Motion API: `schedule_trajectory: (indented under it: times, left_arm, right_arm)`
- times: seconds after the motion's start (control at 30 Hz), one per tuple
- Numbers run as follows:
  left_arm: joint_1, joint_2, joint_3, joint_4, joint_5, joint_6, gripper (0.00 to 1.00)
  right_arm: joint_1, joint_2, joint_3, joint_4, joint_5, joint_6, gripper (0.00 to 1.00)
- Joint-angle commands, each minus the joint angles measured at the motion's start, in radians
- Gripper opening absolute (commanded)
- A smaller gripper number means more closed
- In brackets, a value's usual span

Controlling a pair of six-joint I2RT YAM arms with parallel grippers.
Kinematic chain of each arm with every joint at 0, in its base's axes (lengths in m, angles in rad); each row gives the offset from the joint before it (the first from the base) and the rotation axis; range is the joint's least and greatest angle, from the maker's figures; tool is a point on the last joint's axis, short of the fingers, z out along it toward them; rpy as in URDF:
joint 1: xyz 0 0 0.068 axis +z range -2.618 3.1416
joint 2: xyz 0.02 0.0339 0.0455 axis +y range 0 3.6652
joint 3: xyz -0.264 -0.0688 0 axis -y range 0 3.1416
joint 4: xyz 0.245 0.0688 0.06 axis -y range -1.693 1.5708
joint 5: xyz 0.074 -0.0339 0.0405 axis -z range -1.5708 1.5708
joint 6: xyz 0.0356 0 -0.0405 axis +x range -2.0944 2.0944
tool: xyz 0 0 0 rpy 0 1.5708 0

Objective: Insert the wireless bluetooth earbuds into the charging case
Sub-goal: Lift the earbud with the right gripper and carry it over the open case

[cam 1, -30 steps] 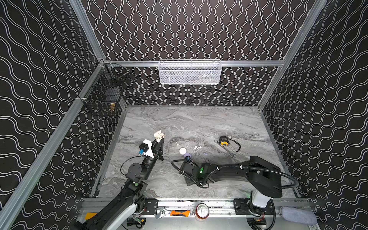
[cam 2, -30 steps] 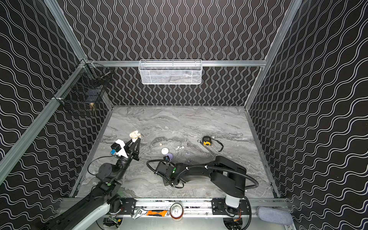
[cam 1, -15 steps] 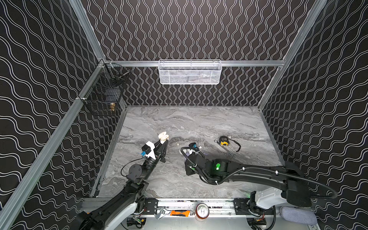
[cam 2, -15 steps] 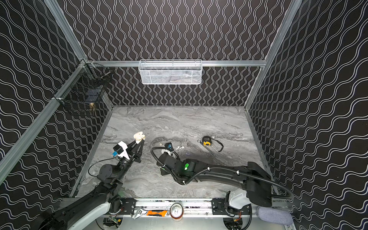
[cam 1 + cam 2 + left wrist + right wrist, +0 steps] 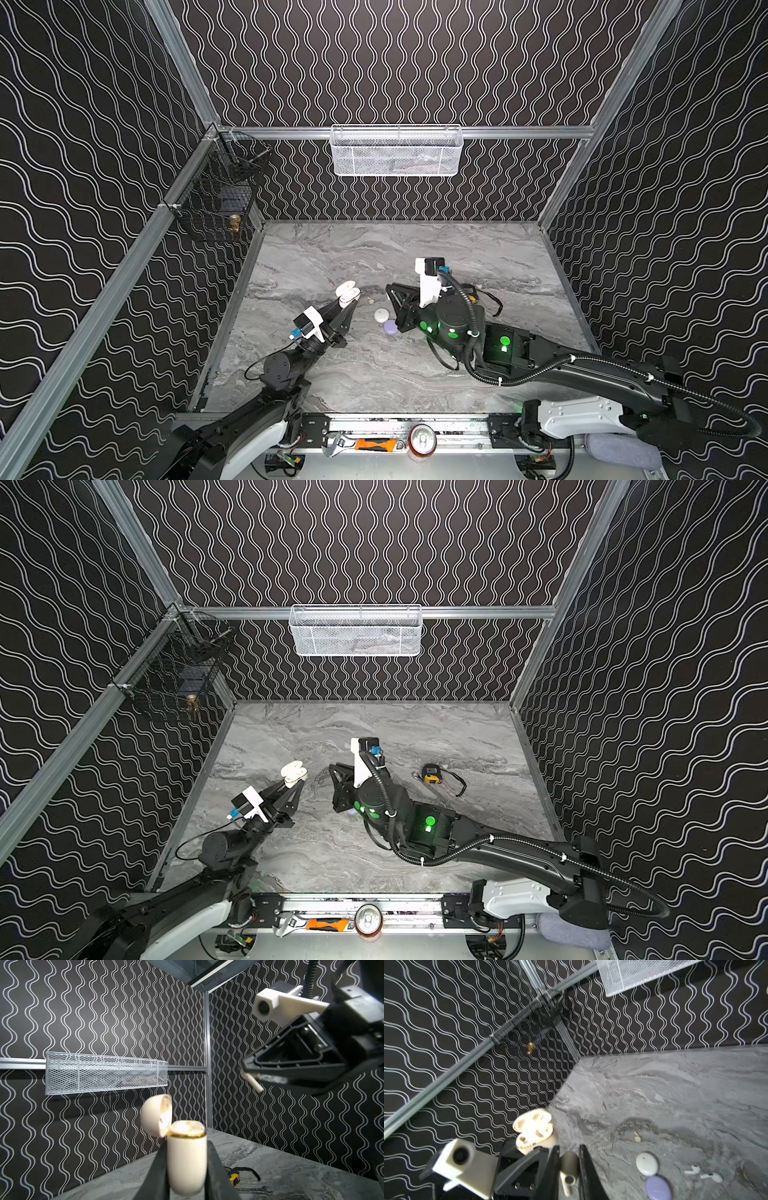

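Cream charging case (image 5: pixel 347 292), lid open, is clenched in the left claw (image 5: pixel 348 307) in a top view, with the right claw (image 5: pixel 388 286) near, pointing at it. Left wrist: beige earbud (image 5: pixel 251 1082), stem slanting, apart from the case mouth. Right wrist: right claw pinches it, open wells ahead.

Brightly and evenly lit from overhead in both top views; sharp throughout, with only faint, soft-edged shadows on the worktop (image 5: pixel 374 249). Bent by wide-angle distortion toward the frame edges. Spotted with green glow on the right arm (image 5: pixel 505 341). In the left wrist view, soft at close range on the charging case (image 5: pixel 187 1157), blown out to warm glare inside the lid (image 5: pixel 164 1113); streaked with blur along the right tool (image 5: pixel 246 1071) and the earbud (image 5: pixel 251 1082) pinched in it. Blurred overall in the right wrist view, softest on the near fingers (image 5: pixel 586 1172).
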Motion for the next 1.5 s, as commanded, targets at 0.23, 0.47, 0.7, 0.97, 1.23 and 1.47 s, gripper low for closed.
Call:
schedule_trajectory:
  times: [0.23,0.47,0.7,0.97,1.23,1.47]
  left_arm:
    - [-0.008,-0.017,-0.001,0.099,0.051,-0.011,0.0]
    - [-0.013,-0.028,0.0,0.099,0.055,-0.008,0.0]
    - [-0.017,-0.038,-0.001,0.099,0.05,-0.011,0.0]
    - [-0.025,-0.053,-0.007,0.099,0.034,-0.011,0.0]
    - [-0.028,-0.065,-0.008,0.099,0.026,-0.011,0.0]
    - [-0.032,-0.07,-0.007,0.099,0.029,-0.018,0.0]
  right_arm:
    - [0.005,0.057,0.012,0.306,-0.045,-0.024,0.09]
    - [0.015,0.106,0.012,0.375,-0.081,-0.026,0.08]
    - [0.029,0.171,0.0,0.463,-0.092,-0.074,0.07]
    - [0.034,0.185,-0.085,0.621,-0.088,-0.151,0.07]
    - [0.038,0.206,-0.108,0.673,-0.112,-0.173,0.07]
    - [0.04,0.225,-0.121,0.739,-0.098,-0.213,0.07]
